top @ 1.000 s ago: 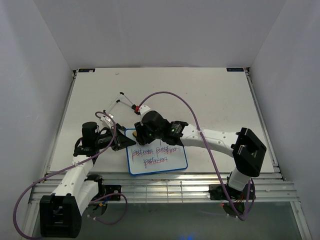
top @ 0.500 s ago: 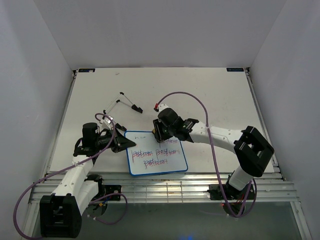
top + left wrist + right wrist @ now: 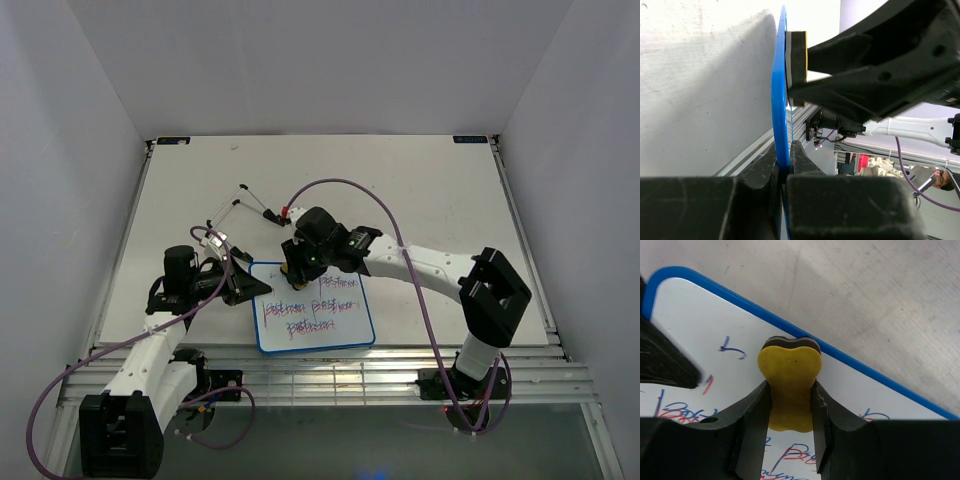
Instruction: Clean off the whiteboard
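The whiteboard (image 3: 330, 325) is held up off the table near the table's front, blue-framed, with red and blue scribbles across its middle and lower part. My left gripper (image 3: 246, 288) is shut on its left edge; in the left wrist view the blue frame (image 3: 780, 110) runs edge-on between the left gripper's (image 3: 784, 150) black fingers. My right gripper (image 3: 293, 268) is shut on a yellow eraser (image 3: 789, 372), which presses on the whiteboard (image 3: 700, 315) just inside its far edge. The eraser (image 3: 799, 55) also shows against the board in the left wrist view. Small blue and red marks remain beside it.
A thin black wire-like object (image 3: 245, 203) lies on the table behind the board. A purple cable (image 3: 350, 190) loops over the right arm. Slotted metal rails (image 3: 330, 375) run along the table's front edge. White walls enclose the table.
The right gripper swept the eraser to the right along the top of the board, then back left. The left gripper and the board stayed put.
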Controlling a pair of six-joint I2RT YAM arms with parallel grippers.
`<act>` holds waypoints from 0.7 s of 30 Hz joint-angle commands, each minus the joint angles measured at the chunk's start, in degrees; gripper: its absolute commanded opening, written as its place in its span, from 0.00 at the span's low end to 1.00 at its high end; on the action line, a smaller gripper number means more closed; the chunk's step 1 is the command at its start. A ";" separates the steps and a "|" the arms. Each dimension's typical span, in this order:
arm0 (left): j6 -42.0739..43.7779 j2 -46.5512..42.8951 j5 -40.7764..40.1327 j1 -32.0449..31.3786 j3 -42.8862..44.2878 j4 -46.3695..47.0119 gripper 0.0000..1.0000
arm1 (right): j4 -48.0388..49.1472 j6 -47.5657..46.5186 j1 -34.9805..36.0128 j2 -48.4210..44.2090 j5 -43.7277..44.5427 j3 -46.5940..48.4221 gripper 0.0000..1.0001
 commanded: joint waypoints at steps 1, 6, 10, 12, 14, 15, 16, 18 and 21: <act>3.80 -4.12 9.62 -0.73 3.59 10.67 0.00 | -6.20 -2.25 3.94 4.69 -5.99 5.13 0.19; 4.94 -5.97 10.94 -0.99 5.53 12.59 0.00 | -10.60 -2.70 7.36 7.25 -4.32 13.82 0.18; 4.42 -7.20 11.12 -1.52 5.44 15.94 0.00 | -12.09 -2.61 8.07 7.34 -1.17 15.60 0.17; 4.33 -8.16 10.77 -1.52 5.44 16.56 0.00 | -12.18 -2.61 7.63 6.64 -0.10 14.72 0.17; 4.41 -8.52 10.76 -1.52 5.27 17.17 0.00 | -12.19 -2.35 6.93 6.02 1.04 12.53 0.17; 4.33 -8.87 10.76 -1.52 5.18 17.26 0.00 | -12.19 -2.08 6.67 5.24 2.00 11.74 0.17; 4.33 -9.04 10.85 -1.60 5.00 17.53 0.00 | -12.19 -1.73 6.32 4.79 3.66 10.77 0.17; 4.15 -9.13 10.77 -1.52 4.83 17.61 0.00 | -11.92 -0.33 5.09 3.31 6.48 7.87 0.17; 3.98 -9.05 10.76 -1.60 4.65 17.70 0.00 | -10.87 0.91 4.38 2.07 7.63 4.88 0.16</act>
